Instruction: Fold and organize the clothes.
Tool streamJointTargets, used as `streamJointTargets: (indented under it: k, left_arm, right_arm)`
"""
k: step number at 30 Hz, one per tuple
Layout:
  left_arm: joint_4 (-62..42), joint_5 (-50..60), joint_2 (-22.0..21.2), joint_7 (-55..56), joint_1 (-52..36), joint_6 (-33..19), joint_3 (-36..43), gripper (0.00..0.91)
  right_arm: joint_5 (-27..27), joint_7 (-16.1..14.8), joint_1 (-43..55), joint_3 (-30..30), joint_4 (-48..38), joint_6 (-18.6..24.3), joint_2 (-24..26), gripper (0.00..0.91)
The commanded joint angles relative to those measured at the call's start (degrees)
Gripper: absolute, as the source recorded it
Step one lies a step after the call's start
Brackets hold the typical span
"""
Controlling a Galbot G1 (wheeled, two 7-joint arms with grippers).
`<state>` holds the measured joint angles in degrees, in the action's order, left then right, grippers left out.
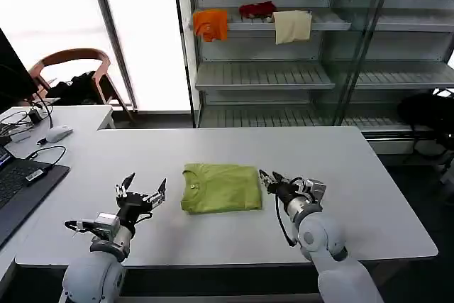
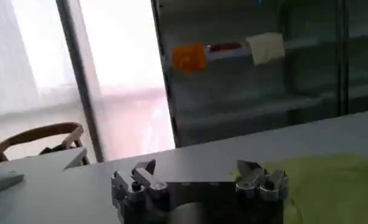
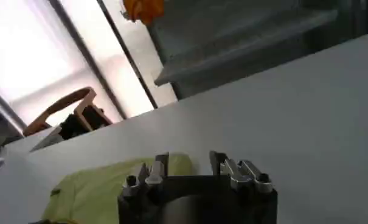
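Note:
The lime yellow-green T-shirt (image 1: 221, 187) lies folded into a neat rectangle on the white table (image 1: 340, 168), its round neck toward the left. My left gripper (image 1: 144, 188) hovers open just left of the shirt, nothing between its fingers; in the left wrist view that gripper (image 2: 197, 172) has the shirt (image 2: 336, 185) beside one finger. My right gripper (image 1: 271, 177) sits at the shirt's right edge, open and empty. In the right wrist view the right gripper (image 3: 188, 161) stands over the table with the shirt (image 3: 98, 189) just past one finger.
A laptop (image 1: 18, 186), cables and a mouse (image 1: 58, 133) occupy the table's left side. Behind stands a shelf unit (image 1: 284, 69) holding an orange cloth (image 1: 211, 24), a red item (image 1: 257, 10) and a cream cloth (image 1: 292, 26). A wooden chair (image 1: 74, 69) is at back left.

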<state>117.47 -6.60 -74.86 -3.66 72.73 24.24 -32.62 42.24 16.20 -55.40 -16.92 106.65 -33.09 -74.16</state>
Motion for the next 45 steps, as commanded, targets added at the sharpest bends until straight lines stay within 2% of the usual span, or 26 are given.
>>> streamJointTargets:
  k: [1, 2, 4, 5, 7, 10, 19, 22, 24, 26, 29, 32, 38, 45]
  left_arm:
    - [-2.86, -9.90, 0.25, 1.82, -2.79, -0.32, -1.55, 0.907]
    - [-3.63, -13.35, 0.35, 2.49, -3.58, -0.40, -2.11, 0.907]
    - [-4.93, -18.41, 0.65, 3.07, -4.92, -0.67, -3.92, 0.907]
    - [-5.32, -19.05, 0.81, 3.08, -5.27, -0.82, -4.60, 0.907]
    - [-6.47, -20.07, 1.47, 3.04, -6.33, -1.94, -6.42, 0.907]
    - [-7.39, -21.94, 2.37, 3.09, -7.35, -1.97, -8.49, 0.907]
    - [-7.32, -21.36, 2.09, 3.42, -6.58, -1.92, -7.99, 0.907]
    - [-6.78, -21.12, 2.09, 3.64, -6.24, -1.51, -7.56, 0.907]
    - [-6.38, -21.12, 2.28, 3.64, -6.00, -1.02, -7.39, 0.907]
    - [-5.92, -21.21, 2.51, 3.52, -5.82, -0.67, -7.32, 0.907]
    - [-5.35, -21.33, 2.85, 3.23, -5.50, -0.65, -7.27, 0.907]
    - [-4.73, -21.79, 3.34, 2.98, -5.03, -0.57, -7.09, 0.907]
    - [-4.07, -22.76, 3.85, 1.40, -4.33, -0.81, -6.74, 0.907]
    - [-4.74, -22.22, 4.81, 1.06, -3.75, -4.99, -5.27, 0.907]
  right_arm:
    - [-43.07, -11.47, -4.74, -11.39, -0.02, 7.99, 5.82, 0.907]
    - [-44.42, -11.69, -4.80, -12.58, -0.97, 10.10, 6.50, 0.907]
    - [-45.75, -14.11, -5.26, -15.00, -1.91, 10.67, 7.56, 0.907]
    - [-45.19, -14.09, -5.31, -15.39, -2.04, 10.60, 8.00, 0.907]
    - [-40.55, -15.07, -5.50, -16.94, -2.02, 9.26, 8.43, 0.907]
    - [-39.36, -15.94, -6.19, -17.69, -1.30, 9.33, 8.80, 0.907]
    - [-37.92, -16.09, -7.45, -17.90, 1.18, 9.72, 7.93, 0.907]
    - [-37.85, -16.19, -7.75, -17.97, 2.43, 8.39, 7.83, 0.907]
    - [-37.39, -15.92, -7.88, -18.15, 4.28, 6.01, 7.79, 0.907]
    - [-35.10, -16.12, -7.85, -18.44, 5.39, 5.27, 7.94, 0.907]
    - [-32.82, -18.58, -7.60, -19.38, 5.67, 6.07, 8.17, 0.907]
    - [-27.68, -21.59, -7.90, -20.10, 5.85, 7.77, 8.66, 0.907]
    - [-25.46, -25.56, -8.28, -20.66, 4.55, 9.19, 9.01, 0.907]
    - [-22.54, -28.89, -8.61, -20.97, 2.18, 10.67, 9.44, 0.907]
